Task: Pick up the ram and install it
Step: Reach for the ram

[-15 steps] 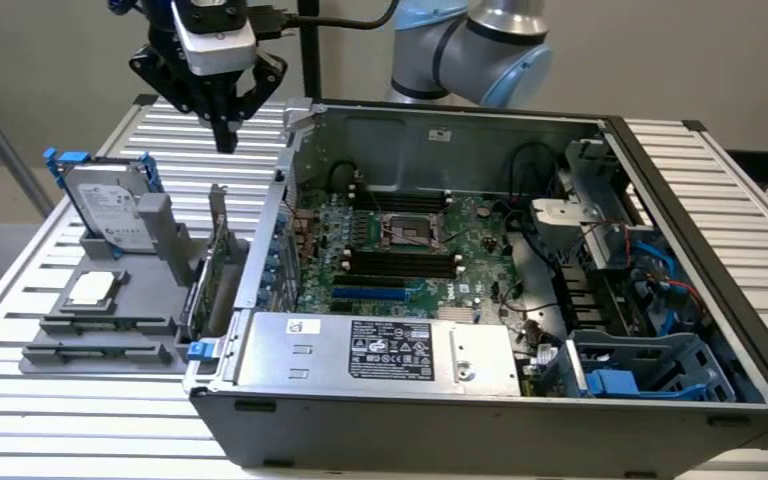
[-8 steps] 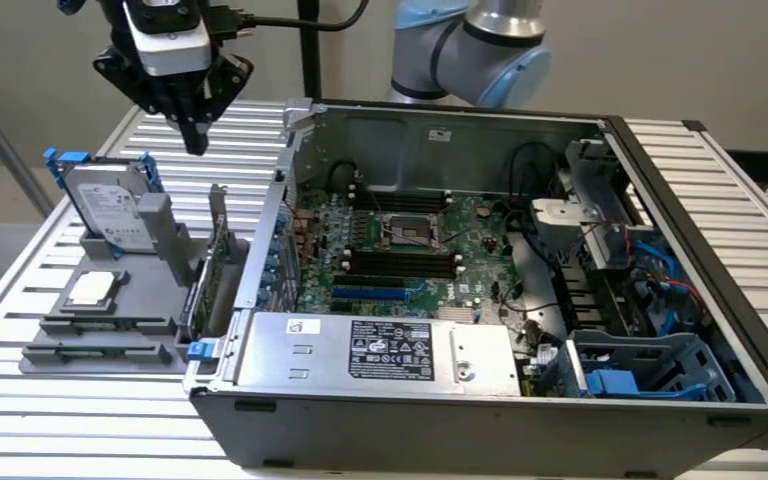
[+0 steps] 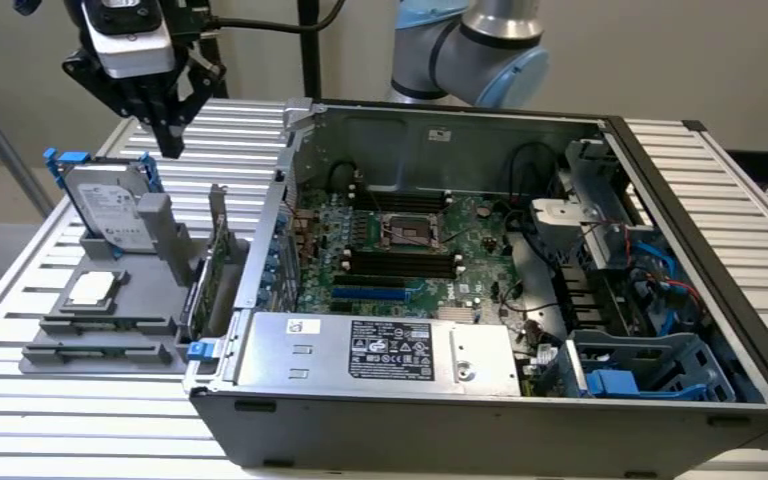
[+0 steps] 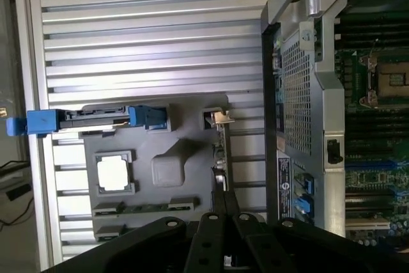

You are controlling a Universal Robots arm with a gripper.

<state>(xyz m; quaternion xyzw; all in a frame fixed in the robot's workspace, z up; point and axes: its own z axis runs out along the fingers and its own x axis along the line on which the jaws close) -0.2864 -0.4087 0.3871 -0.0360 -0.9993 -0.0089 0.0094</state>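
Observation:
The ram (image 4: 144,208) is a thin dark-green stick lying on edge in a slot of the grey holder (image 4: 169,171), beside the square CPU (image 4: 115,174). In the exterior view the ram (image 3: 104,322) shows as a dark strip near the holder's front. My gripper (image 3: 168,140) hangs high above the holder's right part, to the right of the hard drive (image 3: 115,205), well apart from the ram. Its black fingers (image 4: 219,199) are shut together with nothing between them. The motherboard's long black memory slots (image 3: 391,262) lie inside the open computer case (image 3: 491,400).
A green expansion card (image 3: 211,265) stands upright between the holder and the case wall. The blue-railed hard drive stands at the holder's back. The slatted metal table (image 3: 37,420) carries everything. The power supply (image 3: 371,350) sits at the case's near side, and cables and drive cages (image 3: 638,350) at the exterior view's right.

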